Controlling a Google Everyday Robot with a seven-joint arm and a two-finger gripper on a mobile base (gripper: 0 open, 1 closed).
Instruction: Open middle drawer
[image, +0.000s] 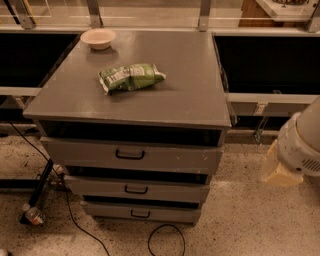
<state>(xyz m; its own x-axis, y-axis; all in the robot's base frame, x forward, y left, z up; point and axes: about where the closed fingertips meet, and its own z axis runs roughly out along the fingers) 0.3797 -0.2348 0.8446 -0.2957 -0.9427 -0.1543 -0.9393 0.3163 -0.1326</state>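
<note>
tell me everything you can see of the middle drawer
The middle drawer is a flat grey-painted front, seemingly wood, with a small black pull handle at its centre. It sits between the taller top drawer and narrower bottom drawer, looks closed, with a dark gap above. Nothing touches it; the gripper hangs off to the right, apart.
</note>
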